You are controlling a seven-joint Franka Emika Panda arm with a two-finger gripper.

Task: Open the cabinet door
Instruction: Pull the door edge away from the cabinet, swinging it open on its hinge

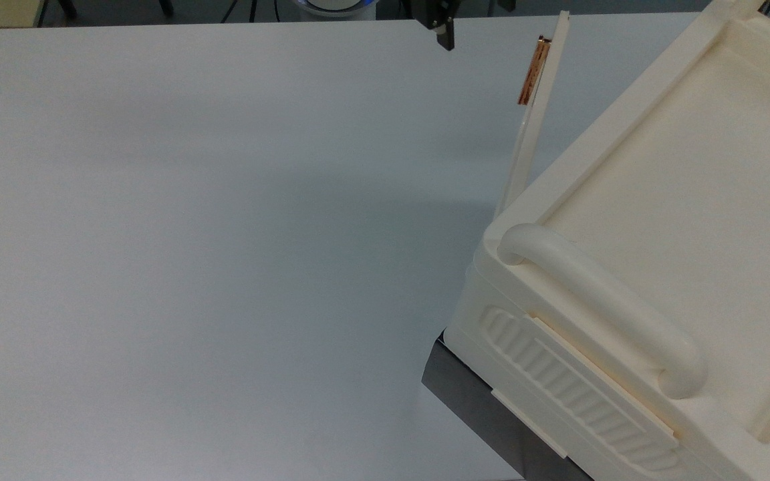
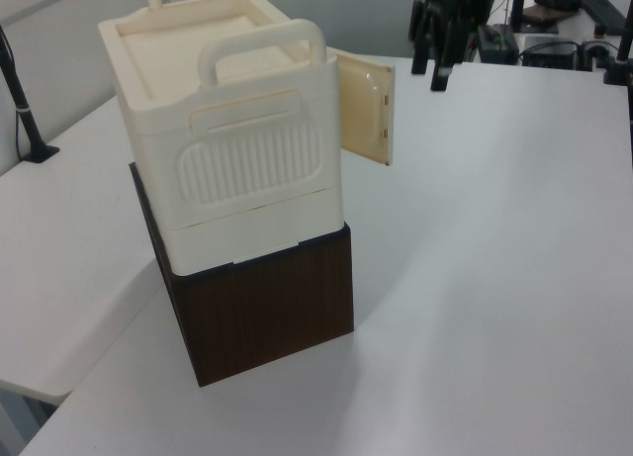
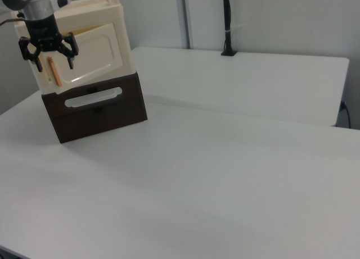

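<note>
The cream cabinet door (image 2: 362, 110) stands swung out from the cream cabinet (image 2: 227, 90), showing its inner face in the left view. From the top view I see the cabinet door (image 1: 532, 120) edge-on, with its copper-orange bar handle (image 1: 533, 70) near the free end. The right view shows the door (image 3: 93, 54) with its recessed inset and the handle (image 3: 54, 72). My gripper (image 3: 49, 54) is open and holds nothing. It hangs just above the handle in the right view. In the left view the gripper (image 2: 429, 75) is to the right of the door, apart from it. The gripper (image 1: 444, 30) sits at the top view's upper edge.
The cabinet rests on a dark brown wooden box (image 2: 267, 308) with a slot handle (image 3: 93, 99). A thick tube handle (image 1: 599, 307) and a ribbed side panel (image 2: 247, 164) belong to the cabinet. The white table (image 1: 224, 234) spreads wide. A black pole (image 3: 226, 23) stands on a far table.
</note>
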